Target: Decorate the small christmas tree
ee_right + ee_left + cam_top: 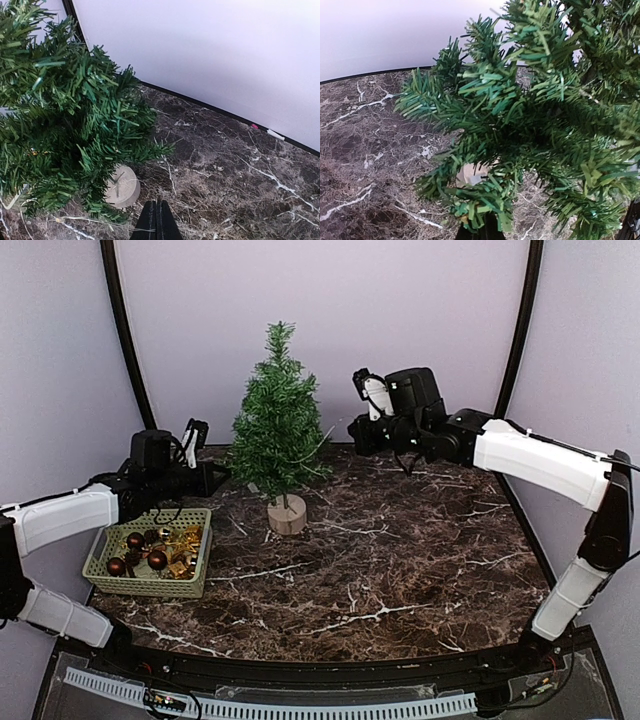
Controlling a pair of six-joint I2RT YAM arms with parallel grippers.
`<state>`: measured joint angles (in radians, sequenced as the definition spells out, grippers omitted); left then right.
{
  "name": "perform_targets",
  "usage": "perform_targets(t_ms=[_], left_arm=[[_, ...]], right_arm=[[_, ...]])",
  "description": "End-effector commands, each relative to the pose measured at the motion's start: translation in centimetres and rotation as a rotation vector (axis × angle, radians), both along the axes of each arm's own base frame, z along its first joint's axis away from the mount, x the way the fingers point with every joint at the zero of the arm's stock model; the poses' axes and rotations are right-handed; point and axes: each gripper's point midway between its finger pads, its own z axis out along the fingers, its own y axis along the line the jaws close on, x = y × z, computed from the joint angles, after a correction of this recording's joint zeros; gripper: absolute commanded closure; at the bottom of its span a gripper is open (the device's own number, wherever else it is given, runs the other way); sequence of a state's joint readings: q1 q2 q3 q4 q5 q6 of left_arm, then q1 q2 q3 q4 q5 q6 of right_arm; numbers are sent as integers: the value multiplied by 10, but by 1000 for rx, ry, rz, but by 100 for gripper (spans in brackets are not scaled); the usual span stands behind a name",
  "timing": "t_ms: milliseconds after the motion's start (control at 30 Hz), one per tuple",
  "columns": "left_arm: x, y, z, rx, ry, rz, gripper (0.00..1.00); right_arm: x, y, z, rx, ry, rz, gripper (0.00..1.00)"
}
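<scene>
The small christmas tree [278,425] stands upright on its round pale stump [288,517] at the back middle of the marble table. My left gripper [218,478] is shut, level with the tree's lower left branches. In the left wrist view its dark tips [481,229] are half buried in a green branch tuft [485,200], with a small yellowish speck beside them that I cannot identify. My right gripper [358,435] hovers just right of the tree. It is shut on a thin wire [90,221] that runs from its tips [156,205] left under the branches, past the stump [121,186].
A pale green basket [197,562] holding dark red balls [157,559] and gold ornaments [183,545] sits at the left, under my left arm. The enclosure's white back wall [330,300] rises close behind the tree.
</scene>
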<state>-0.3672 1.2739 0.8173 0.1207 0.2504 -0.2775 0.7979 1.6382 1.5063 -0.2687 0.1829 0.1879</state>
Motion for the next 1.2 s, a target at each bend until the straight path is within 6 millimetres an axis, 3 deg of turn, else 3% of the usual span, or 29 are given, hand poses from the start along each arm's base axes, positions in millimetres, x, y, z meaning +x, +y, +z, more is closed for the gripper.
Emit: perform_targets(t_ms=[0, 267, 333, 433, 533, 700, 833, 933, 1167], left_arm=[[15, -3, 9, 9, -42, -17, 100], [41, -4, 15, 24, -71, -6, 99], [42, 0, 18, 33, -79, 10, 89], [38, 7, 27, 44, -96, 39, 61], [27, 20, 37, 64, -109, 85, 41], [-4, 31, 49, 22, -100, 134, 30], [-38, 13, 57, -79, -90, 101, 23], [-56, -16, 49, -128, -48, 32, 19], [-61, -67, 30, -222, 52, -81, 10]], right_arm=[[19, 10, 19, 71, -34, 38, 100], [43, 13, -10, 58, 39, 23, 100], [43, 14, -15, 57, 50, 27, 100], [39, 15, -18, 69, 65, 40, 100], [35, 13, -21, 75, 73, 42, 100], [30, 9, -23, 88, 81, 38, 100], [27, 6, -22, 101, 82, 30, 100], [24, 4, -22, 108, 84, 27, 100], [16, -2, -18, 117, 85, 21, 100]])
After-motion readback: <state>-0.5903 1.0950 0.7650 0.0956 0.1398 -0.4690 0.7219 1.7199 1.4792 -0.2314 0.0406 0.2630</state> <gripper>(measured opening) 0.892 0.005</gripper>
